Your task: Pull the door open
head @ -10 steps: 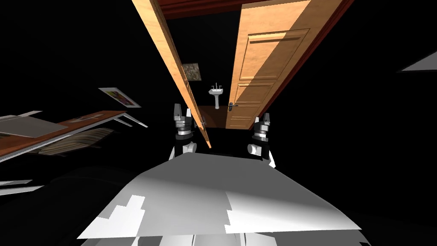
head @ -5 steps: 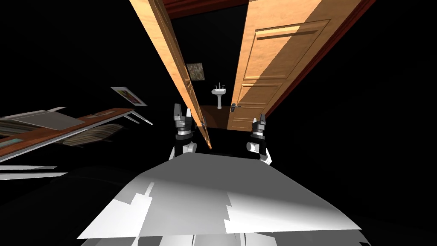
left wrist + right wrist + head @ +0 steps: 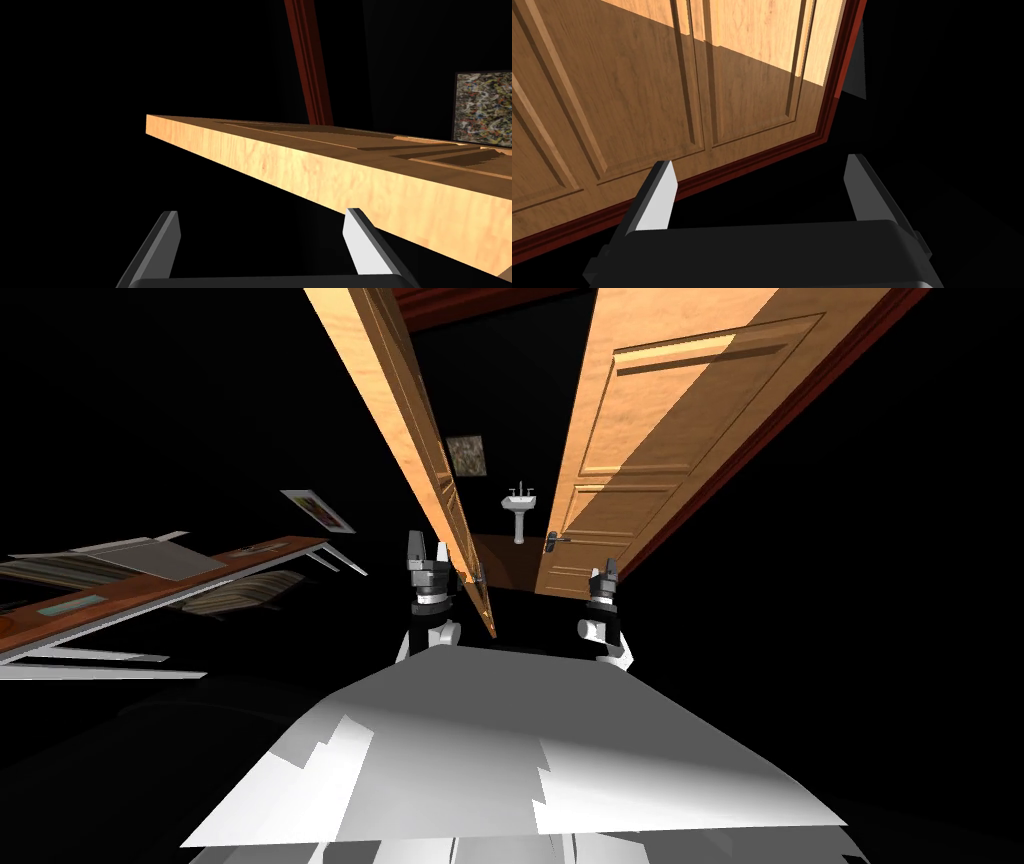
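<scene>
The left door (image 3: 400, 418) stands swung well open, edge-on toward the robot, with its handle (image 3: 478, 577) near the low end. The left tool (image 3: 427, 550) hangs just left of that door, fingers spread and pinching nothing. From its wrist, the pale wooden door edge (image 3: 350, 185) runs close beyond the tool's (image 3: 261, 212) tips; whether they touch is unclear.

The right tool (image 3: 606, 571) is also spread and empty (image 3: 759, 160). It faces the upper panels of the right door (image 3: 637, 100) and its dark red frame (image 3: 737, 167).

Far between the doors are a white sink (image 3: 518, 506) and a speckled picture (image 3: 466, 455). A counter (image 3: 150, 588) lies far left.
</scene>
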